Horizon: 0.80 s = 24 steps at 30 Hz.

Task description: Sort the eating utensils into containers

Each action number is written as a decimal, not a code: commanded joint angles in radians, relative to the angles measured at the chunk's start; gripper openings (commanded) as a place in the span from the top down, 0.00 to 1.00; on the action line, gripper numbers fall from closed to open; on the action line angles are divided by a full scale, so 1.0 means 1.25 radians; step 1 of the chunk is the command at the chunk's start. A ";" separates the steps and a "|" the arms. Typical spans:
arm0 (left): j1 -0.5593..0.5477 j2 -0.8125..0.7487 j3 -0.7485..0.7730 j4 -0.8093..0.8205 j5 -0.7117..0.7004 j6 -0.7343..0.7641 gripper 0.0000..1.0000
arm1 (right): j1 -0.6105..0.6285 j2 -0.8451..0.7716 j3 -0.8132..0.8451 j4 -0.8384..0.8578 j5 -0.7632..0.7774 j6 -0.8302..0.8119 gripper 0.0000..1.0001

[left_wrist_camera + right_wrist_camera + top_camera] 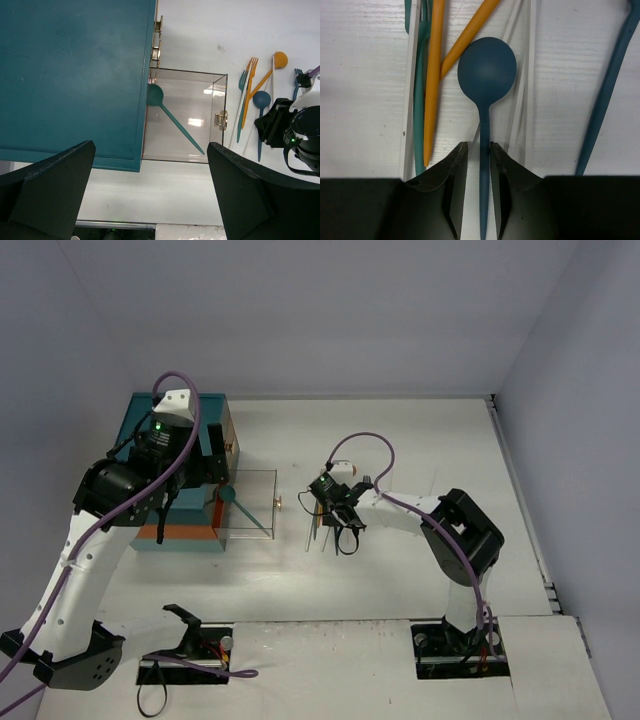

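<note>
A dark blue spoon (487, 70) lies on the white table among the other eating utensils. My right gripper (479, 147) reaches down over its handle, jaws narrowly open with a finger on each side and a thin gap showing. From above, the right gripper (335, 515) is over the utensil pile. The teal chest (75, 75) has a clear drawer (220, 100) pulled out, and a teal spoon (172, 117) lies in it. My left gripper (151, 150) hovers wide open and empty above the chest's near corner.
Beside the blue spoon lie two orange handles (432, 75), a teal handle (420, 75), pale chopsticks (527, 75) and a blue handle (610, 90). The left wrist view shows an orange fork (251, 80), a teal fork (242, 100) and an orange spoon (280, 60).
</note>
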 commanded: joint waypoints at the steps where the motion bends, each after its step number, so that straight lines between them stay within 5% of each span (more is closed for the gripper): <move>1: 0.007 -0.020 0.003 0.035 -0.002 -0.001 0.06 | -0.007 0.008 -0.008 0.008 0.033 0.017 0.80; 9: 0.007 -0.015 0.000 0.035 0.003 -0.004 0.06 | -0.009 -0.017 -0.028 0.007 0.056 0.007 1.00; 24: 0.007 0.002 0.006 0.043 0.012 -0.006 0.06 | -0.008 -0.167 0.003 -0.002 0.046 -0.068 1.00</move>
